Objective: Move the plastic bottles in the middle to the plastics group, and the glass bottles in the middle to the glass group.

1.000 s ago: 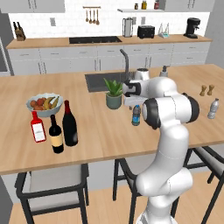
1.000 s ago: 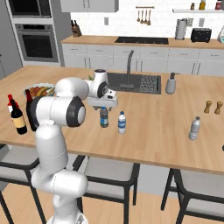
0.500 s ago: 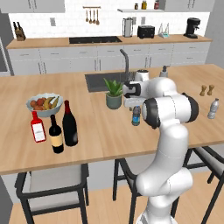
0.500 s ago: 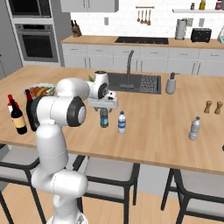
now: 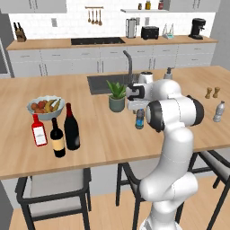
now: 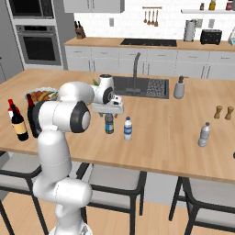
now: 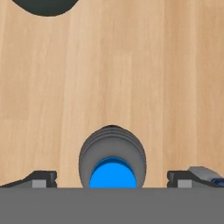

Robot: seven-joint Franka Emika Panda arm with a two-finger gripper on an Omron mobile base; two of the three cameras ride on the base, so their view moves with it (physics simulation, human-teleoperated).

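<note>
Gripper (image 7: 113,178) poised directly above the water bottle (image 7: 112,162) at mid-counter, fingers (image 7: 43,177) spread wide to either side of its round blue cap, not touching. A good grasp likely means descending straight to the ribbed, thin-walled body and closing gently; whether the tips are below the cap is unclear. Just right stands a second small bottle (image 6: 128,128). Smooth wooden counter (image 6: 174,128). Well right: the pale, unlabelled plastic bottle (image 6: 204,134).
</note>
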